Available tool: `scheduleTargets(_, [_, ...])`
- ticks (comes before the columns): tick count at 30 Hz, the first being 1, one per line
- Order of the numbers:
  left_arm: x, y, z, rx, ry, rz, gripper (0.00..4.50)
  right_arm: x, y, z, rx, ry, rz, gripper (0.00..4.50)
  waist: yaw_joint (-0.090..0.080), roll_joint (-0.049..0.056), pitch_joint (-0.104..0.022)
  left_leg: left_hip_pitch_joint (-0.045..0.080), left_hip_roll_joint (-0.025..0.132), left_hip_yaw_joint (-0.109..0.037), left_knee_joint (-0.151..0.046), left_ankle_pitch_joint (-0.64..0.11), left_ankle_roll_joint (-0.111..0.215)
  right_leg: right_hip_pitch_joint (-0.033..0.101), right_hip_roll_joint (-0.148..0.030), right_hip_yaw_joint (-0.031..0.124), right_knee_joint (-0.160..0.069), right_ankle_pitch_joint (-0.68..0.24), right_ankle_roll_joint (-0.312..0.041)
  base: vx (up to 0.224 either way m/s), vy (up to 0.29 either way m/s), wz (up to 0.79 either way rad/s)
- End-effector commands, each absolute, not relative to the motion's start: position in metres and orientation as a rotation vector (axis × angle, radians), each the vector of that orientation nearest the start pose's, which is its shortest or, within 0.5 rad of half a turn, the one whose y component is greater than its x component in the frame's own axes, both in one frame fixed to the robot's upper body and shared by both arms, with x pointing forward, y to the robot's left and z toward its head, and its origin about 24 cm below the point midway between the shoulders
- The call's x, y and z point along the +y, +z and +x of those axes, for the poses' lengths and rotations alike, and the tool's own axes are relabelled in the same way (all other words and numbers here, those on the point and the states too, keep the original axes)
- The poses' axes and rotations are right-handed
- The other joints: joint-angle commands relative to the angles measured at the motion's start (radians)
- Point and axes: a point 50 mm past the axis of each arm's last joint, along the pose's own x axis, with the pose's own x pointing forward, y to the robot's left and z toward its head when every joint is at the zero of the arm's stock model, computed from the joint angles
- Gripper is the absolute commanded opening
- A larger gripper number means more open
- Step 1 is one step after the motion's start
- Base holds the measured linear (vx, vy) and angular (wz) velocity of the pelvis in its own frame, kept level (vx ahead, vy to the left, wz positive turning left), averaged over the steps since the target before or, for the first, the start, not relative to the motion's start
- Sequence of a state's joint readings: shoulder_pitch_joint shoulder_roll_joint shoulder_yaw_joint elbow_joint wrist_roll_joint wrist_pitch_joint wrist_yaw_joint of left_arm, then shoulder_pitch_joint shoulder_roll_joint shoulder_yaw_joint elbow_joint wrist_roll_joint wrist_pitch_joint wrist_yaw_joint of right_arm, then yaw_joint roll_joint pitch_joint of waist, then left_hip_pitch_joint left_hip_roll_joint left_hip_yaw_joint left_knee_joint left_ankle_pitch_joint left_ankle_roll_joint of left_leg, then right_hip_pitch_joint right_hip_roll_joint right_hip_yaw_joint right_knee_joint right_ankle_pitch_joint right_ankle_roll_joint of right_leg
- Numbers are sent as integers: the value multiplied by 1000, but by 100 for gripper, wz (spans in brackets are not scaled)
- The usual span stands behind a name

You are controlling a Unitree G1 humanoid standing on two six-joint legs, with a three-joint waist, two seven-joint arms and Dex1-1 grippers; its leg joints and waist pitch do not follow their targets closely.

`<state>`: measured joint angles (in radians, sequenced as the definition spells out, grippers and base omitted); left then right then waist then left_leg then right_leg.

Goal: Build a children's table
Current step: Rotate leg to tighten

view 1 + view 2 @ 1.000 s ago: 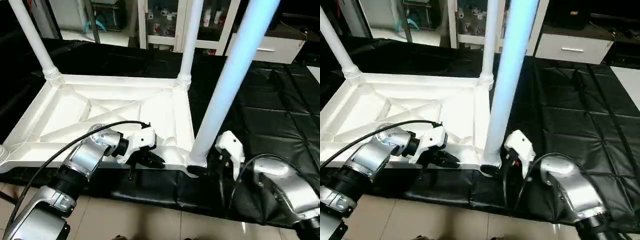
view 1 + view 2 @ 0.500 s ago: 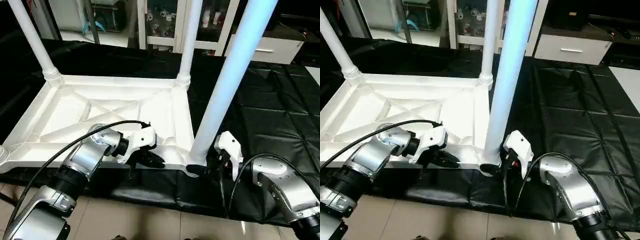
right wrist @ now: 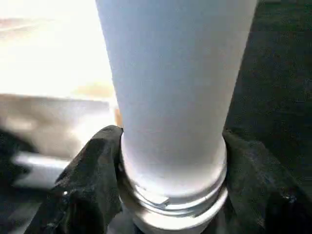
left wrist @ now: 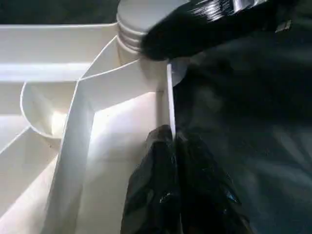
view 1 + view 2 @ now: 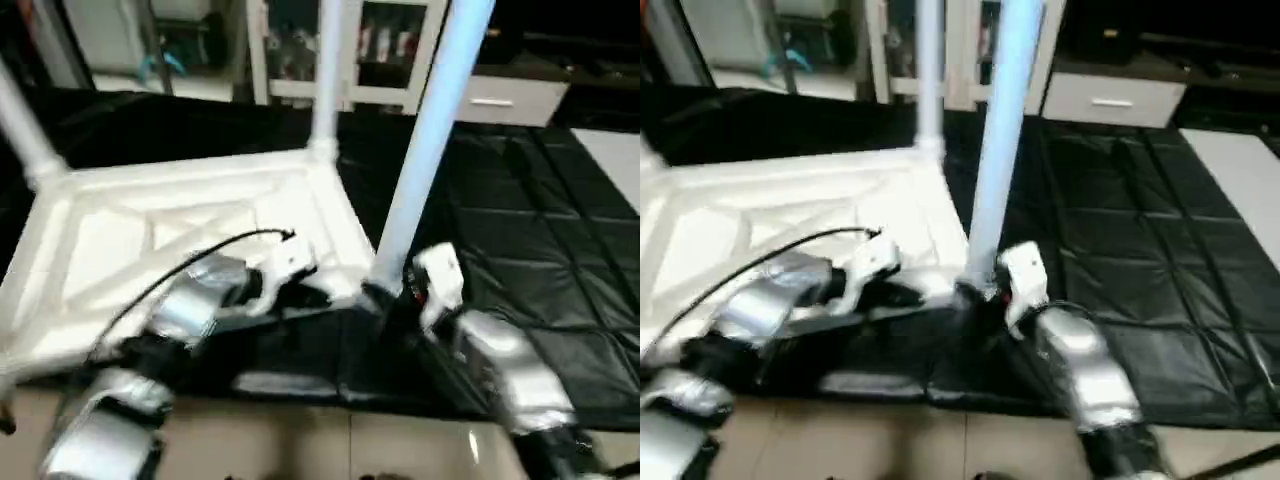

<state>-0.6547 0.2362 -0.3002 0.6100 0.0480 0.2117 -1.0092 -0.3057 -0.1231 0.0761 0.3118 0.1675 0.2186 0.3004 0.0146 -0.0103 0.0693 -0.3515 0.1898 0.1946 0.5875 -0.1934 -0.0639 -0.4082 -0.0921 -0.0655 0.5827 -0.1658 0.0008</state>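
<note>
Nearest the camera, two silver metal forearms reached over pale floor tiles toward a black quilted mat (image 5: 540, 240). On that mat lay the white plastic table top (image 5: 150, 230), upside down, its smooth underside crossed by raised diagonal ribs inside a thin upright rim.

The left gripper (image 4: 173, 161) had its two glossy black fingers pressed together on the near rim of the table top, one finger on each side of the thin wall, close to the near right corner.

At that corner, the right gripper (image 3: 170, 161) had its rubbery black fingers (image 3: 92, 170) spread around the base of the near leg (image 5: 420, 150), touching it on both sides just above the ridged collar where the leg met the round corner socket (image 4: 134, 29). This leg was a smooth, white, slightly tapered tube standing upright.

Farther back, a second white tube leg (image 5: 323, 70) stood upright in the far right corner, and a third leg (image 5: 22, 125) rose at the far left corner. Beyond the mat stood white cabinets (image 5: 300, 40).
</note>
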Motion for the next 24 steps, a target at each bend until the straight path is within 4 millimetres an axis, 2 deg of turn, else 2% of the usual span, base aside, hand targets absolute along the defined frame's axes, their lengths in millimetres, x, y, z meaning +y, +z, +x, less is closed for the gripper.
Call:
scheduleTargets(1, [69, 35, 319, 484, -1234, 336, 0, -133, 42, 319, 192, 225, 18, 270, -4, 4, -54, 6, 32, -29, -87, -367, -36, 31, -48, 36, -88, -443, -156, 0, 0, 0])
scheduleTargets(3, [62, 35, 332, 465, -1052, 314, 0, -120, 35, 325, 233, 143, 1, 270, -4, 6, -57, 9, 31, -26, -85, -353, -26, 32, -48, 39, -85, -390, -175, 0, 0, 0])
scheduleTargets(4, [59, 36, 338, 454, -960, 306, 0, -115, 31, 328, 258, 98, -9, 269, -6, 12, -58, 11, 29, -22, -82, -344, -21, 27, -46, 41, -82, -356, -190, 0, 0, 0])
scheduleTargets(6, [54, 38, 346, 416, -836, 309, 0, -105, 25, 333, 282, 29, -24, 269, -3, 5, -57, 21, 25, -16, -76, -352, -9, 22, -42, 42, -87, -352, -197, 0, 0, 0])
scheduleTargets(7, [52, 40, 347, 404, -819, 309, 0, -103, 24, 334, 282, 11, -33, 269, -1, 3, -59, 21, 23, -14, -76, -343, -1, 23, -43, 44, -88, -347, -196, 0, 0, 0])
scheduleTargets(8, [49, 41, 349, 389, -803, 308, 0, -98, 25, 336, 270, -2, -41, 269, 1, 6, -61, 10, 22, -14, -78, -308, 21, 30, -42, 48, -83, -317, -190, 0, 0, 0])
scheduleTargets(9, [47, 42, 349, 386, -807, 311, 0, -96, 26, 337, 261, -1, -21, 269, 2, 6, -61, 5, 23, -15, -79, -295, 26, 33, -43, 48, -80, -306, -188, 0, 0, 0])
scheduleTargets(11, [45, 42, 348, 388, -829, 318, 0, -91, 34, 340, 220, 16, 11, 269, 6, 7, -64, 3, 23, -14, -77, -264, 52, 36, -43, 51, -76, -267, -188, 0, 0, 0])
scheduleTargets(13, [45, 41, 347, 388, -856, 329, 0, -89, 41, 342, 180, 43, 21, 269, 6, 8, -65, 0, 24, -14, -77, -243, 61, 39, -43, 51, -73, -248, -192, 0, 0, 0])
scheduleTargets(14, [46, 40, 345, 388, -895, 337, 0, -88, 52, 342, 119, 95, 49, 269, 10, 4, -64, -1, 24, -13, -76, -228, 76, 40, -44, 52, -71, -236, -195, 0, 0, 0])
scheduleTargets(15, [46, 40, 344, 386, -909, 343, 0, -87, 56, 342, 98, 111, 49, 304, 11, 5, -65, -2, 25, -13, -76, -218, 79, 40, -44, 52, -70, -227, -196, 0, 0, 0])
scheduleTargets(16, [47, 40, 343, 382, -935, 354, 0, -88, 61, 342, 69, 128, 39, 325, 15, -2, -67, -4, 25, -13, -74, -191, 91, 43, -45, 52, -66, -202, -199, 0, 0, 0])
scheduleTargets(17, [48, 38, 339, 388, -992, 362, 0, -92, 70, 339, 35, 183, 11, 339, 16, -2, -68, -5, 26, -12, -73, -176, 98, 43, -45, 53, -64, -187, -202, 0, 0, 0])
scheduleTargets(19, [50, 37, 336, 395, -1024, 364, 0, -94, 73, 337, 25, 214, -10, 348, 21, -2, -73, -11, 27, -12, -68, -105, 132, 49, -45, 52, -50, -97, -217, 0, 0, 0])
scheduleTargets(20, [51, 36, 335, 399, -1053, 372, 0, -98, 74, 335, 20, 227, -22, 348, 18, -3, -74, -16, 26, -12, -67, -94, 138, 50, -45, 52, -48, -79, -222, 0, 0, 0])
scheduleTargets(21, [53, 35, 333, 406, -1076, 380, 0, -102, 74, 333, 28, 257, -34, 360, 15, -7, -69, -17, 26, -12, -68, -102, 144, 47, -45, 51, -52, -101, -221, 0, 0, 0])
scheduleTargets(22, [57, 34, 329, 416, -1129, 392, 0, -112, 72, 329, 51, 294, -77, 374, 16, -6, -65, -10, 28, -10, -70, -142, 138, 42, -46, 52, -60, -166, -220, 0, 0, 0])
scheduleTargets(24, [65, 33, 324, 442, -1197, 414, 0, -126, 70, 320, 98, 415, -116, 387, 23, -6, -63, -4, 37, -10, -72, -157, 132, 42, -44, 54, -61, -180, -214, 0, 0, 0])
